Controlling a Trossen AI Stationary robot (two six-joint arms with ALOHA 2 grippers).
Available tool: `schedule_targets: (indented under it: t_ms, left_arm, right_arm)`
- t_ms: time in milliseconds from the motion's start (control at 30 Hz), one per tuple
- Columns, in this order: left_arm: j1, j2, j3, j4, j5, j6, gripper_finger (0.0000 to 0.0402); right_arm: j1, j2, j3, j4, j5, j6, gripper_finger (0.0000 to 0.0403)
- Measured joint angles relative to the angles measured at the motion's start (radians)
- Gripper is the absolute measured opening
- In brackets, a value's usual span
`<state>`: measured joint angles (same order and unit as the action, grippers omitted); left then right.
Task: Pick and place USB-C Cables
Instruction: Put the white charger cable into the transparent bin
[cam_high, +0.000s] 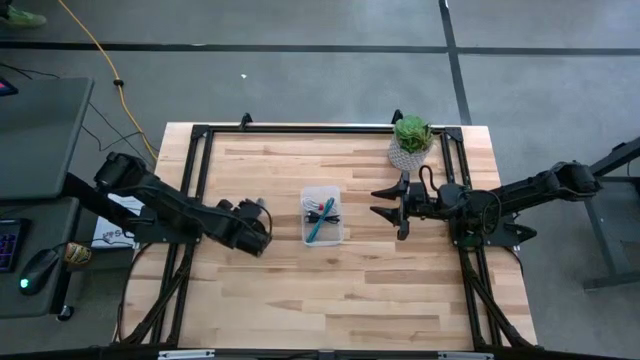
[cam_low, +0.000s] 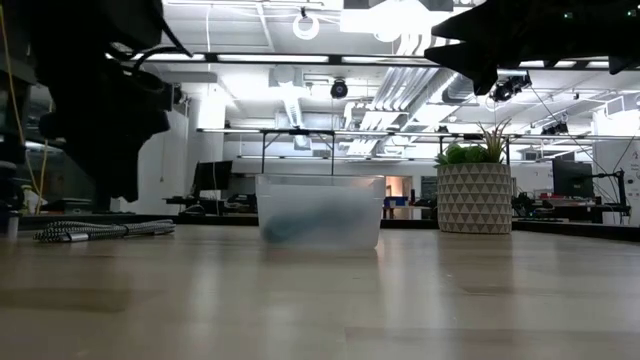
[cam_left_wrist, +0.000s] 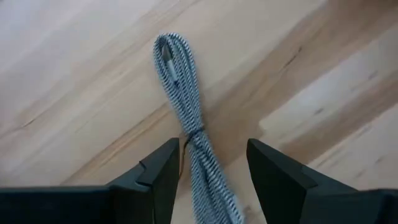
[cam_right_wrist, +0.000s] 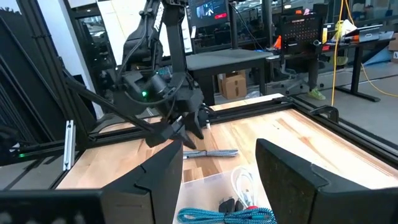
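High view: clear tub (cam_high: 322, 192) mid-worktop holds the teal cable (cam_high: 320, 226), black and red-and-white ones. Grey cable (cam_left_wrist: 186, 106) lies on wood between the left gripper's (cam_left_wrist: 208, 168) parted fingers. Right gripper (cam_high: 385, 201) hovers open beside the tub.

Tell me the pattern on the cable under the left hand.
Silvery grey braided weave cable, clearest in the left wrist view.

Silver-grey braided cable (cam_left_wrist: 186, 106), teal cable (cam_high: 320, 225)
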<state>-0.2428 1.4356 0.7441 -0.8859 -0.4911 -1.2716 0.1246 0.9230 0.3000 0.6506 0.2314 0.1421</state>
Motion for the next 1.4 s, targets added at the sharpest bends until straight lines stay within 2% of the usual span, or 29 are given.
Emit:
schedule_targets:
  t_ms: [300, 500, 767, 1033, 1167, 1400]
  left_arm:
    - [0.091, 0.008, -0.02, 0.049, 0.023, 0.02, 0.017]
    - [0.145, 0.008, -0.088, 0.136, 0.099, 0.052, 0.017]
    - [0.172, 0.009, -0.144, 0.238, 0.137, 0.053, 0.017]
    - [0.173, 0.005, -0.174, 0.266, 0.14, 0.054, 0.0166]
    - [0.172, 0.006, -0.175, 0.272, 0.139, 0.063, 0.0134]
    - [0.172, 0.007, -0.176, 0.27, 0.132, 0.124, 0.0029]
  right_arm:
    - [0.0, 0.0, 0.0, -0.004, 0.001, 0.015, 0.0195]
    - [0.0, 0.0, 0.0, -0.004, 0.001, 0.015, 0.0195]
    - [0.0, 0.0, 0.0, -0.004, 0.001, 0.015, 0.0195]
    - [0.0, 0.0, 0.0, -0.004, 0.001, 0.015, 0.0195]
    - [0.0, 0.0, 0.0, -0.004, 0.001, 0.015, 0.0195]
    - [0.0, 0.0, 0.0, -0.004, 0.002, 0.015, 0.0195]
